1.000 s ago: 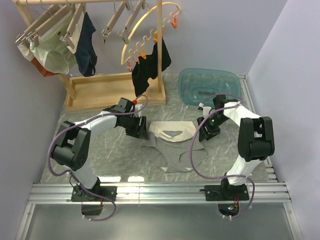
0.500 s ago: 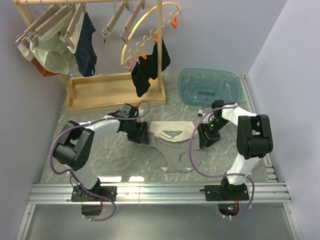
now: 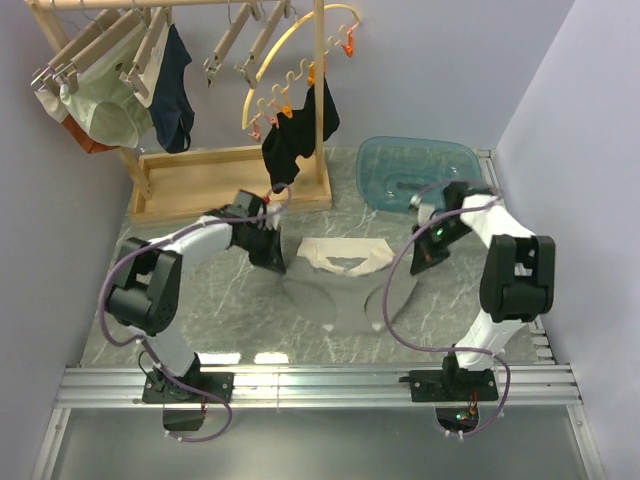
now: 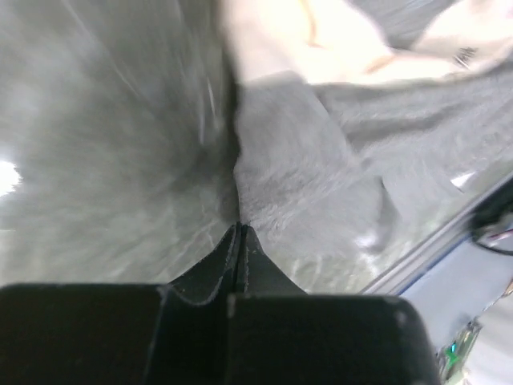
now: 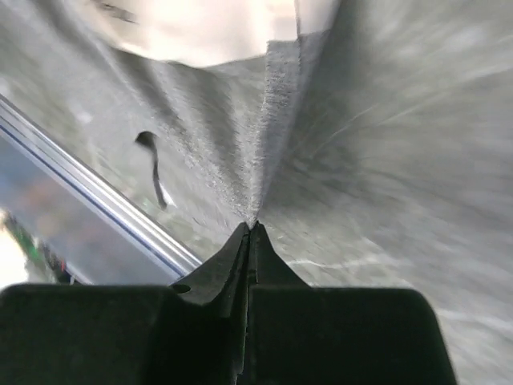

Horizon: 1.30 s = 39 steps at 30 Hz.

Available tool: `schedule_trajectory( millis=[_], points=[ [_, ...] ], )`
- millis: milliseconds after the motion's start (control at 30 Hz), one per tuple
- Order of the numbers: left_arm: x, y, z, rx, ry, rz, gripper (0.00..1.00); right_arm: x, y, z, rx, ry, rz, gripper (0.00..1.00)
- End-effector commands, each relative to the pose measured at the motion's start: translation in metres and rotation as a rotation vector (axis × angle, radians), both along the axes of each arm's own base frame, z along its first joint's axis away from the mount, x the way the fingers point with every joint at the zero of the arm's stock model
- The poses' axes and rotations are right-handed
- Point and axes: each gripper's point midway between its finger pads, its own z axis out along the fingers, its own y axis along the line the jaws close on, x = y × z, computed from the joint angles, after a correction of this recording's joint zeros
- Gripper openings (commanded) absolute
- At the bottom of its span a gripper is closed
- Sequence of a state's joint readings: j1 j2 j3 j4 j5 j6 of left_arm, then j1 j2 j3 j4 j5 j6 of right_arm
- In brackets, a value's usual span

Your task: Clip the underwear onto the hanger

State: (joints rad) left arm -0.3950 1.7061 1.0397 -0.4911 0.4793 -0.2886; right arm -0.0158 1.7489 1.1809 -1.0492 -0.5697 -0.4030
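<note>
The pale grey-beige underwear lies stretched between my two grippers, mostly on the table's middle, its lower part trailing toward the near edge. My left gripper is shut on the grey left corner below the waistband; in the left wrist view the fabric runs straight out of the closed tips. My right gripper is shut on the grey right corner, and the cloth leaves its pinched tips. An empty light wooden hanger with clips hangs on the rack at the back, well away from both grippers.
A wooden rack stands at the back left with pale green briefs and navy briefs on other hangers. A yellow curved hanger carries a black garment. A blue tub sits back right.
Both grippers went from open to shut on the grey side corners. The right one then rose slightly, with the underwear still mostly on the table.
</note>
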Motion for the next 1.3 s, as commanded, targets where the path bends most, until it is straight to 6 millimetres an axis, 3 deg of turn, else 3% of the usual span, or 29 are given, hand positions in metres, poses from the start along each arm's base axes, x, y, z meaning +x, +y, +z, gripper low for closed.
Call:
schedule_trajectory(
  millis=[0, 67, 133, 300, 367, 400, 433, 467, 533, 600, 667, 700, 867, 1033, 1067, 1267],
  points=[
    [0.029, -0.007, 0.095, -0.155, -0.23, -0.05, 0.0, 0.036, -0.006, 0.087, 0.107, -0.235, -0.035, 0.0],
    [0.035, -0.012, 0.118, -0.187, -0.281, -0.067, 0.0, 0.039, -0.006, 0.1, 0.124, -0.254, -0.04, 0.0],
    [0.034, -0.013, 0.121, -0.196, -0.271, -0.068, 0.0, 0.041, -0.004, 0.102, 0.132, -0.252, -0.042, 0.0],
    [0.027, -0.009, 0.088, -0.162, -0.179, -0.038, 0.0, 0.04, -0.007, 0.07, 0.11, -0.189, -0.06, 0.0],
    [0.028, -0.011, 0.083, -0.162, -0.205, -0.062, 0.01, 0.039, -0.009, 0.049, 0.098, -0.163, -0.069, 0.0],
    [0.031, -0.018, 0.089, -0.18, -0.251, -0.089, 0.03, 0.039, -0.012, 0.041, 0.08, -0.15, -0.069, 0.0],
    [0.03, -0.024, 0.092, -0.174, -0.287, -0.118, 0.15, 0.037, -0.013, 0.029, 0.071, -0.119, -0.072, 0.0],
    [0.02, -0.047, 0.099, -0.163, -0.357, -0.235, 0.22, 0.041, -0.016, 0.023, 0.06, -0.126, -0.075, 0.0],
    [0.012, -0.069, 0.101, -0.102, -0.462, -0.342, 0.34, 0.042, -0.021, 0.014, 0.039, -0.111, -0.081, 0.0],
    [-0.007, -0.099, 0.097, -0.089, -0.555, -0.512, 0.36, 0.045, -0.023, 0.013, 0.031, -0.114, -0.09, 0.0],
    [-0.013, -0.121, 0.094, -0.076, -0.641, -0.622, 0.38, 0.052, -0.028, 0.016, 0.023, -0.129, -0.107, 0.0],
    [-0.014, -0.129, 0.081, -0.063, -0.64, -0.663, 0.39, 0.056, -0.032, 0.019, 0.016, -0.146, -0.114, 0.0],
    [-0.018, -0.183, 0.055, -0.031, -0.771, -0.848, 0.46, 0.064, -0.045, 0.025, 0.017, -0.159, -0.167, 0.0],
    [-0.012, -0.21, 0.032, 0.005, -0.819, -0.884, 0.55, 0.063, -0.045, 0.026, 0.034, -0.149, -0.172, 0.0],
    [-0.01, -0.211, 0.019, 0.018, -0.801, -0.89, 0.56, 0.064, -0.044, 0.027, 0.04, -0.148, -0.173, 0.0],
    [-0.012, -0.218, -0.012, 0.055, -0.781, -0.934, 0.58, 0.065, -0.043, 0.031, 0.055, -0.142, -0.176, 0.0]
  ],
)
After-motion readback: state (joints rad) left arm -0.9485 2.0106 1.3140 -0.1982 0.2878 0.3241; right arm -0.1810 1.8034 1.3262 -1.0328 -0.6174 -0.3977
